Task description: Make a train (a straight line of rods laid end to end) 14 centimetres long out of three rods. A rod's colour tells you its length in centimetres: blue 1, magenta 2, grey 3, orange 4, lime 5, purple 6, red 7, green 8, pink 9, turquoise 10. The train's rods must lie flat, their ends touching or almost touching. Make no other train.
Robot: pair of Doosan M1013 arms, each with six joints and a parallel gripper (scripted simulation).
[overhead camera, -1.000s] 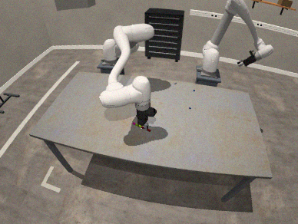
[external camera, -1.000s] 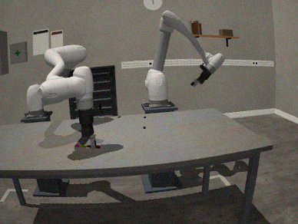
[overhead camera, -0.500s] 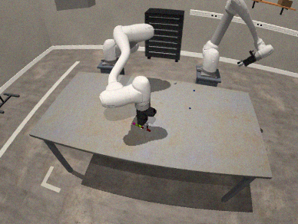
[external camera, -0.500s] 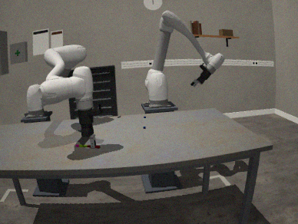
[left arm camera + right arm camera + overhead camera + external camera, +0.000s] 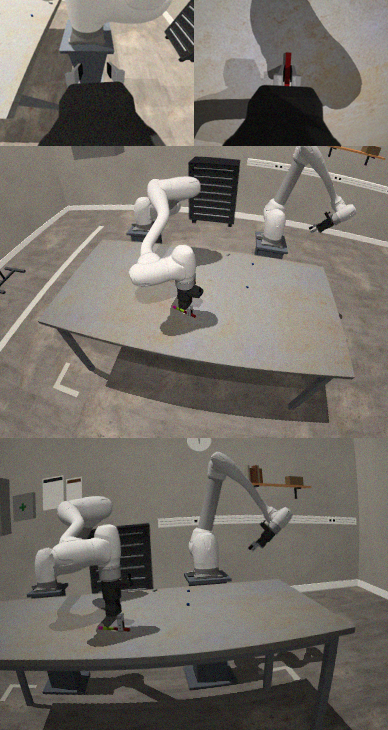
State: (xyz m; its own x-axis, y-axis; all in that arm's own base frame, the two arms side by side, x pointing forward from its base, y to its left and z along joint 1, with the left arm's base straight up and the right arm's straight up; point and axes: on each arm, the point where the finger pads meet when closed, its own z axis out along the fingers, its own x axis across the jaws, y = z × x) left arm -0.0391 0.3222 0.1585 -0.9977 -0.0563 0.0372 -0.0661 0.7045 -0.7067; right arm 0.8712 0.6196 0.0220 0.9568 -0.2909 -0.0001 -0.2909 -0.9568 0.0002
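The red rectangular rod (image 5: 194, 315) (image 5: 127, 629) (image 5: 288, 58) lies at table level, between the narrowed fingers of the right gripper (image 5: 189, 311) (image 5: 120, 628) (image 5: 288, 70). The pads bear on its long sides and one end projects beyond them. This grip appears chosen to keep the rod flat and guide it along the train axis.

The lime rod (image 5: 180, 310) (image 5: 108, 628) and the magenta rod (image 5: 174, 307) (image 5: 101, 628) lie in line with it on the grey table (image 5: 280, 321) (image 5: 250, 623). Red 7, lime 5 and magenta 2 give the required 14. Whether the red and lime ends touch cannot be confirmed; the fingers obstruct that joint.

The left gripper (image 5: 312, 228) (image 5: 252, 547) (image 5: 94, 68) is wide and empty, held away from the table, presumably to leave the work area free. Two small blue rods (image 5: 247, 287) (image 5: 188, 604) lie well apart from the train; neither is required.

No container holds rods. The black metal drawer cabinet (image 5: 214, 191) (image 5: 141, 558) (image 5: 182, 32) stands behind the table; its contents are not visible.

Probable next step: verify the joint, release the red rod, then lift straight up. Caution: sideways motion during release could skew the line.
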